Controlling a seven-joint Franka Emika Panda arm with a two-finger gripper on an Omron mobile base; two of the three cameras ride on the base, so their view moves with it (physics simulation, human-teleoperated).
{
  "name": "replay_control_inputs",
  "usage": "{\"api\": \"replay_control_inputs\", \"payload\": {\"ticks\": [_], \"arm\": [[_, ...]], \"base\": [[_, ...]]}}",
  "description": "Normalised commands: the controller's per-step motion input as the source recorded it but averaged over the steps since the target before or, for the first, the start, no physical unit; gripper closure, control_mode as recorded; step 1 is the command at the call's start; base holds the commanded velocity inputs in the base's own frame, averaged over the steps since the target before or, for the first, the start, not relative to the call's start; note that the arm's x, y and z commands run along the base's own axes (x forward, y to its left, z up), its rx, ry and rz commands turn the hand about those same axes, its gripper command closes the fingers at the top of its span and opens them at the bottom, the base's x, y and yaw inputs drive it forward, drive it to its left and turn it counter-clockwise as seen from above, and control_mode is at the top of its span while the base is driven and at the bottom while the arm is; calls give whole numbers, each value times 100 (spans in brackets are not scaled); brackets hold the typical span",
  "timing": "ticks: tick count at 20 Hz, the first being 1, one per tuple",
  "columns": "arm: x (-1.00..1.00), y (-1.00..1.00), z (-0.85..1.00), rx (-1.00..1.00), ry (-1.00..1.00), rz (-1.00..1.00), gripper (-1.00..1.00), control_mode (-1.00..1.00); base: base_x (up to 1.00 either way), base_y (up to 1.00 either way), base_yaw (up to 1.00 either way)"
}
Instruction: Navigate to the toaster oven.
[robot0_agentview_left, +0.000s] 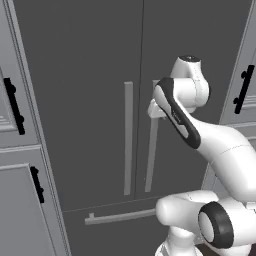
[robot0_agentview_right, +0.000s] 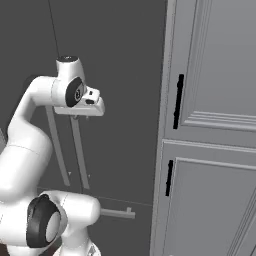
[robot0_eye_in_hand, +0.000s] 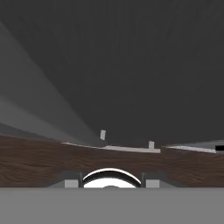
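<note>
The toaster oven is out of view. My gripper hangs from the raised wrist and points down, close in front of a tall dark grey fridge. In the hand view the gripper looks down along the fridge front to the floor. Its two fingertips stand wide apart with nothing between them, so it is open.
The fridge has two vertical grey door handles and a horizontal drawer bar low down. Light grey cabinets with black handles flank it on the left and right. Dark wood floor lies below.
</note>
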Motion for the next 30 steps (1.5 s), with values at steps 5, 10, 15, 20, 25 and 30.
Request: {"api": "replay_control_inputs", "payload": {"ticks": [5,10,15,20,25,30], "arm": [[-72,0,-22,0,0,0,-100,-100],[-14,0,-10,0,0,1,-100,100],[0,0,0,0,0,0,-100,100],[0,0,0,0,0,0,-100,100],[0,0,0,0,0,0,-100,100],[0,0,0,0,0,0,-100,100]], "base": [[0,0,0],[-56,0,15],[-54,10,23],[-11,35,42],[5,27,74],[10,24,89]]}}
